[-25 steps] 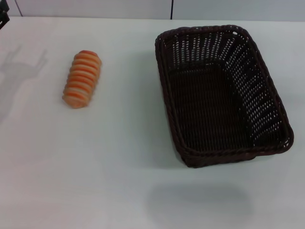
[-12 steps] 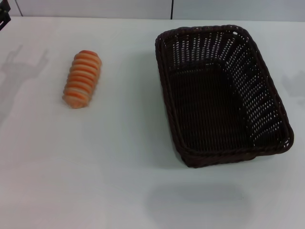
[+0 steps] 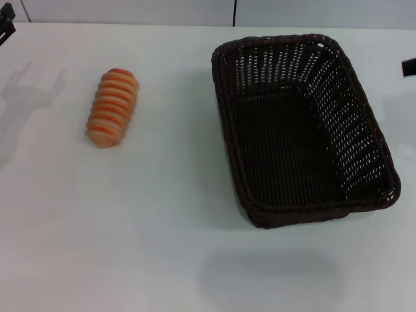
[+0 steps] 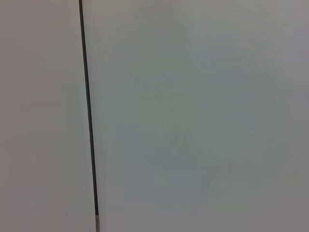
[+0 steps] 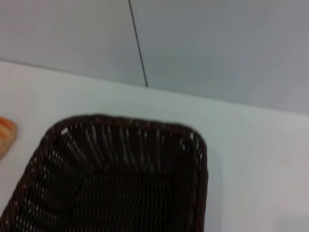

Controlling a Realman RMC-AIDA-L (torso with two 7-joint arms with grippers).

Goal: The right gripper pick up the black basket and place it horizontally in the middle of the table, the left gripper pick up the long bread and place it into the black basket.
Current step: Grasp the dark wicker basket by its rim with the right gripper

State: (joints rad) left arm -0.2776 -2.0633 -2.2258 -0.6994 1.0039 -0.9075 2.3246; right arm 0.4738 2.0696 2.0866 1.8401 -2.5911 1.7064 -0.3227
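Worktop [image 3: 162, 247]: one, white.
Basket [image 3: 296, 123]: one, dark wicker, empty, at 3 o'clock, long axis running near to far.
Bread [image 3: 112, 107]: one ridged loaf at 10 o'clock, well apart from basket.
Right gripper [image 3: 409, 66]: sliver at 3 o'clock edge; fingers unreadable.
Left gripper [image 3: 5, 14]: sliver at 10 o'clock corner; fingers unreadable.

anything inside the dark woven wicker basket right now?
Nothing: the dark woven rectangular wicker basket shows only its own bare woven floor. The ridged orange-brown oblong loaf lies apart on the white table, toward the robot's left. The table surface beneath the basket is covered.
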